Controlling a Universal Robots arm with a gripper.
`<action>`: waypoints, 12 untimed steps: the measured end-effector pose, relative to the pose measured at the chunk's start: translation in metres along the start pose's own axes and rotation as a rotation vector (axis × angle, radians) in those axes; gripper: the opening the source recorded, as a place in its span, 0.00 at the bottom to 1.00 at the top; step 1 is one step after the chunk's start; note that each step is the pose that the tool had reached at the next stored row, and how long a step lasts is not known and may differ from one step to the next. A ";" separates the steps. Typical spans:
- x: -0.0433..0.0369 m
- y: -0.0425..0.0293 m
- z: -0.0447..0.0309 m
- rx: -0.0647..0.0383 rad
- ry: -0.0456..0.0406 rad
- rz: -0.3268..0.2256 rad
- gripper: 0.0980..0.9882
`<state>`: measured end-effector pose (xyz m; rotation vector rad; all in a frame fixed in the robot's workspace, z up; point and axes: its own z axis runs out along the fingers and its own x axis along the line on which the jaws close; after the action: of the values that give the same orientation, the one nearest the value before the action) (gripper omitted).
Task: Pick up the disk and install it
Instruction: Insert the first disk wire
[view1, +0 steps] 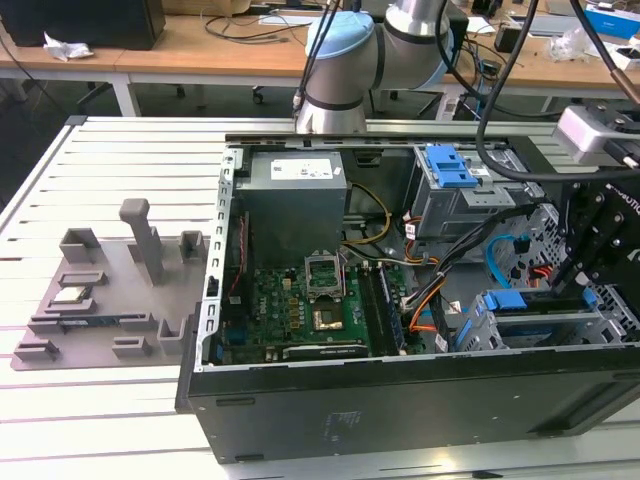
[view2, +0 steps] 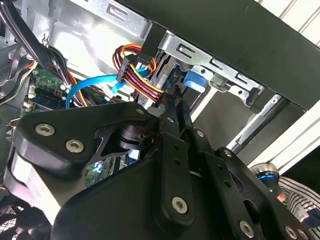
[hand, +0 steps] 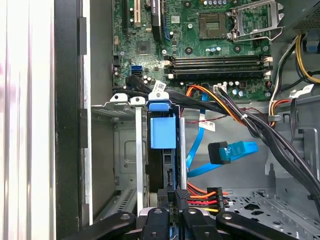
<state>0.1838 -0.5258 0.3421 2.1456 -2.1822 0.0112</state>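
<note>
Blue plastic marks the disk, which stands on edge in a grey metal drive cage at the lower right of the exterior view, inside an open computer case on a white slatted bench. The black gripper reaches down onto the disk's rear end. In the first wrist view the disk sits in the cage slot at centre, with the gripper at the bottom of the frame; its jaws appear closed tight on the disk's edge, though the contact is partly hidden. A green motherboard fills the upper part. A grey parts tray lies at the exterior view's left.
</note>
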 end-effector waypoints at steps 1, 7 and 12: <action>0.0000 0.0000 0.0000 0.000 -0.0007 0.003 0.08; 0.0000 -0.0001 -0.0004 -0.001 -0.0041 0.007 0.08; 0.0000 0.0000 -0.0003 -0.001 -0.0067 0.007 0.08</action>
<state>0.1839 -0.5257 0.3423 2.1411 -2.1926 0.0037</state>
